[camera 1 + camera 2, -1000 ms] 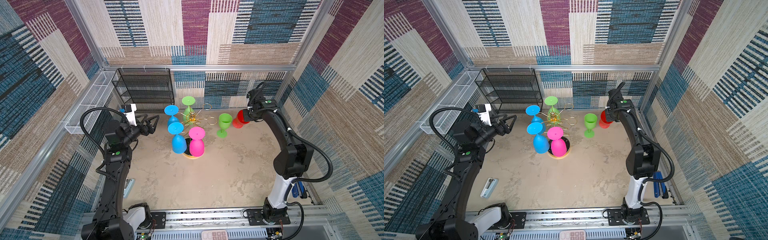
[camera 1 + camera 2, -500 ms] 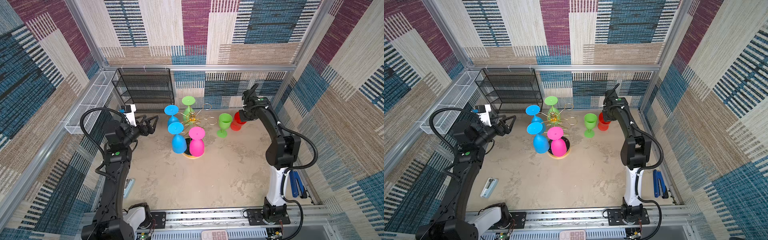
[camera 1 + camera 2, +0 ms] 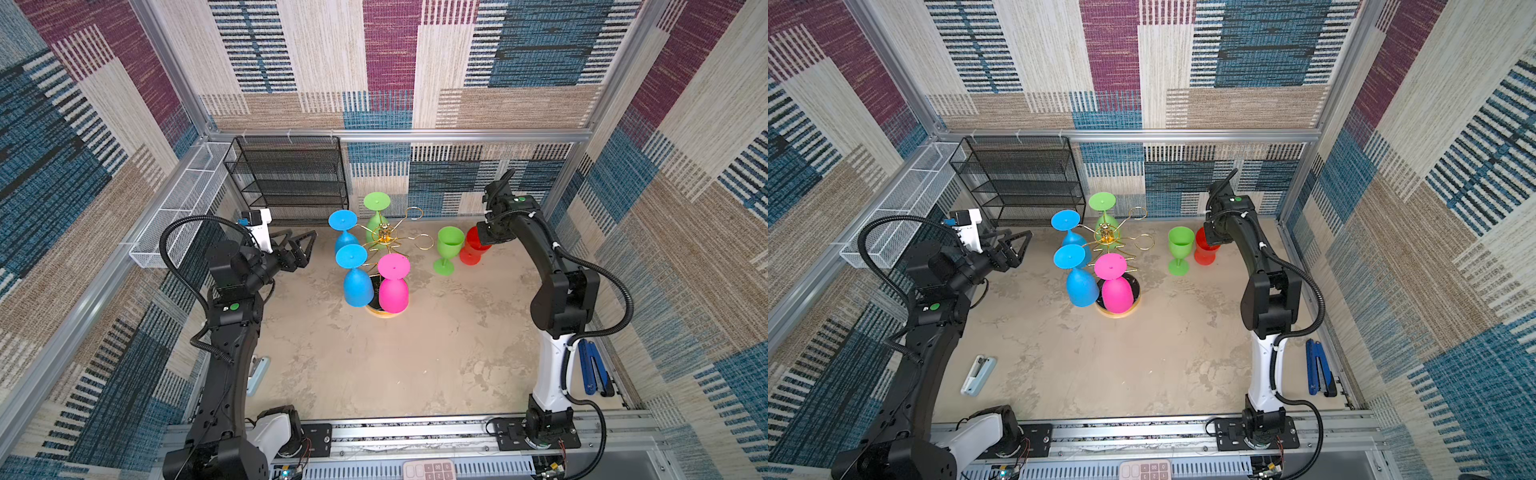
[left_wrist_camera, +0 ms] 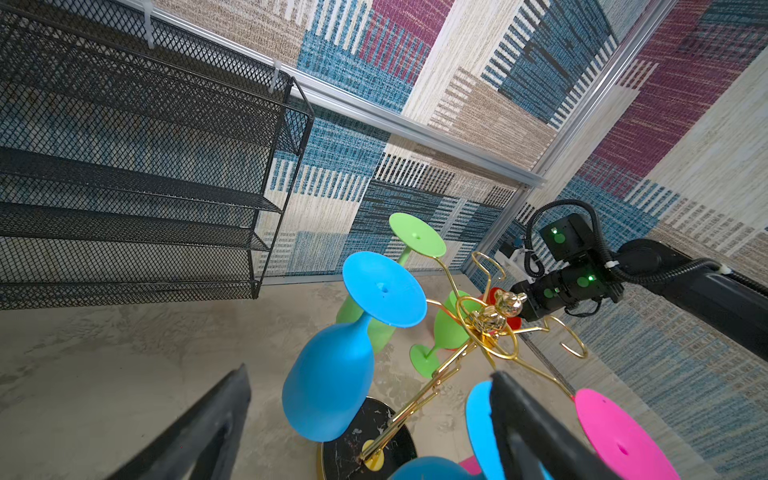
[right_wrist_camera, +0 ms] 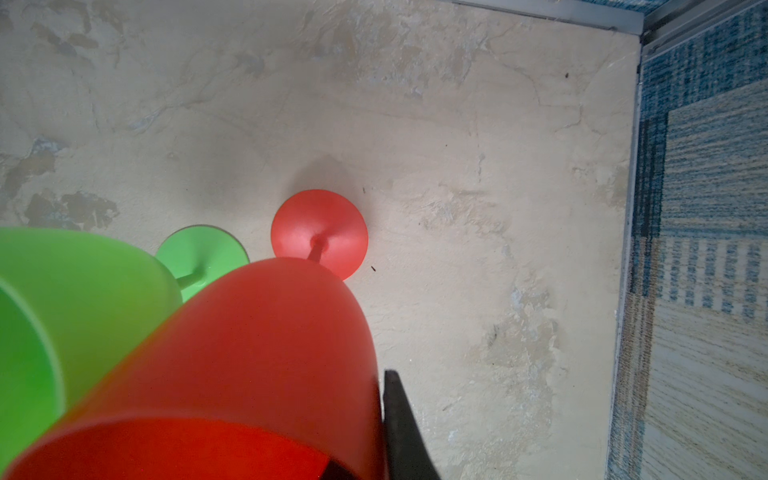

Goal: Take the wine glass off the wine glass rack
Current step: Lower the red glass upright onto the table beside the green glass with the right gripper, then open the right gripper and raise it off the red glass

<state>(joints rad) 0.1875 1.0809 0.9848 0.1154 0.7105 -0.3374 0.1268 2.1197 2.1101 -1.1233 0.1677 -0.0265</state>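
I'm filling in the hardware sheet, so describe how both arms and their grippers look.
The left arm and right arm are mostly black jointed links, each with a white lowest segment, a green dot and a ribbed black cable looping alongside. The left gripper has two black triangular open-frame fingers, with a white camera block behind it. The right gripper is black too.

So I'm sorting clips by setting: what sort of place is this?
Probably a robot test cell: an aluminium frame holds patterned wall panels, the left arm and right arm are mounted on a rail, and a wine glass rack is set out before them.
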